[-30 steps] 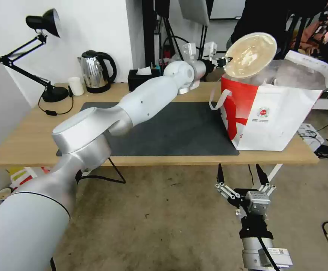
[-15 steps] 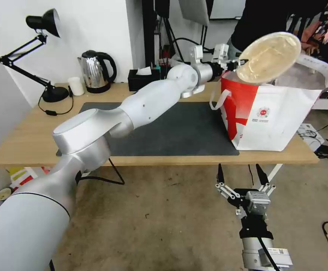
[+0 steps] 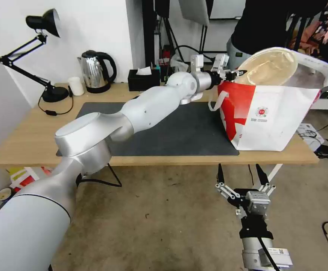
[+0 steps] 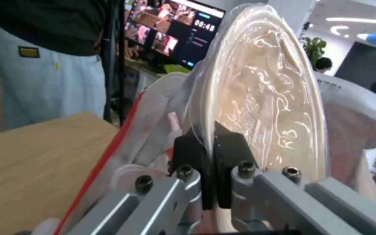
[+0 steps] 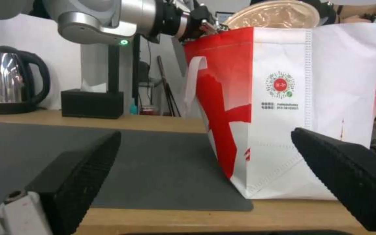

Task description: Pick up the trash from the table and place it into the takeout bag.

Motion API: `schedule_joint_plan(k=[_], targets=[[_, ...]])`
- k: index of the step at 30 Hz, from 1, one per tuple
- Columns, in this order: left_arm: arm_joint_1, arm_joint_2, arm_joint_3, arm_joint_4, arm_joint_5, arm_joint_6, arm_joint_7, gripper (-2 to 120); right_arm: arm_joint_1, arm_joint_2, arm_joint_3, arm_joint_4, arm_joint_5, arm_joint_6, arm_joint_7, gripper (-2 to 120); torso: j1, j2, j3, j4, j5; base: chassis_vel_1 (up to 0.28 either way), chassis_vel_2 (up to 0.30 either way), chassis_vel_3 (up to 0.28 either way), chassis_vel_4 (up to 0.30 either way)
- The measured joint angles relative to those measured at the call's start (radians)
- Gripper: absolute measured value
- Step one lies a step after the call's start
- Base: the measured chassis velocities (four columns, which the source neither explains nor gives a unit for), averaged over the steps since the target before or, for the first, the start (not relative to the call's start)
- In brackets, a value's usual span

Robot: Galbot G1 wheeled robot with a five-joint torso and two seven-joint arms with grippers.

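A round tan bowl [image 3: 270, 67] with a clear film lid tilts on edge, half sunk into the mouth of the takeout bag [image 3: 273, 120]. My left gripper [image 3: 236, 74] is shut on the bowl's rim at the bag's near top edge. In the left wrist view the black pads [image 4: 192, 153] pinch the rim of the bowl [image 4: 262, 98], and a white lid with a straw [image 4: 172, 121] shows inside the bag. The bag stands at the right end of the table [image 3: 28, 139]. My right gripper [image 3: 240, 169] is held open in front of the table's front edge, facing the bag [image 5: 284, 65].
A kettle [image 3: 96, 71], a small white cup [image 3: 76, 86], a black tissue box [image 3: 144, 79] and a desk lamp [image 3: 43, 22] line the table's back edge. The dark mat [image 3: 164, 128] lies bare. A person [image 3: 261, 22] stands behind the bag. Cables lie on the floor at right.
My left gripper has carried the bowl to the right and then down, from above the bag's near edge into its mouth. The right arm has not moved.
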Motion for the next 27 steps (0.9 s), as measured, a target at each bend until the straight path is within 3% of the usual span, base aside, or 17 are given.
schedule_joint_plan(k=[7,12,17,19,21,23,25,27], targets=[[-0.010,-0.001,-0.009,0.019,0.004,0.000,-0.012,1,0.000,0.000,0.000,0.000,0.000,0.000,0.000,100,0.000,0.000,0.000,0.0000,0.0000,0.000,0.000,0.000,0.000],[-0.013,0.008,-0.009,0.015,0.032,0.014,0.021,1,0.000,0.000,0.000,0.000,0.000,0.000,0.000,100,0.000,0.000,0.000,0.0000,0.0000,0.000,0.000,0.000,0.000],[-0.013,0.032,0.017,-0.019,0.070,0.027,0.106,19,0.000,0.000,0.000,0.000,0.000,0.000,0.000,100,0.000,0.000,0.000,0.0002,0.0000,0.000,0.000,0.000,0.000],[-0.012,0.032,0.019,-0.023,0.071,0.026,0.114,29,0.000,0.000,0.000,0.000,0.000,0.000,0.000,100,0.000,0.000,0.000,0.0000,0.0000,0.000,0.000,0.000,0.000],[-0.013,0.032,0.020,-0.023,0.071,0.026,0.115,30,0.000,0.000,0.000,0.000,0.000,0.000,0.000,100,0.000,0.000,0.000,0.0000,0.0000,0.000,0.000,0.000,0.000],[-0.020,0.030,0.022,-0.022,0.071,0.026,0.118,42,0.000,0.000,0.000,0.000,0.000,0.000,0.000,100,0.000,0.000,0.000,0.0000,0.0000,0.000,0.000,0.000,0.000],[-0.021,0.030,0.023,-0.022,0.071,0.027,0.118,44,0.000,0.000,0.000,0.000,0.000,0.000,0.000,100,0.000,0.000,0.000,-0.0001,0.0000,0.000,0.000,0.000,0.000],[-0.025,0.031,0.024,-0.026,0.070,0.029,0.119,56,0.000,0.000,0.000,0.000,0.000,0.000,0.000,100,0.000,0.000,0.000,0.0000,0.0000,0.000,0.000,0.000,0.000]])
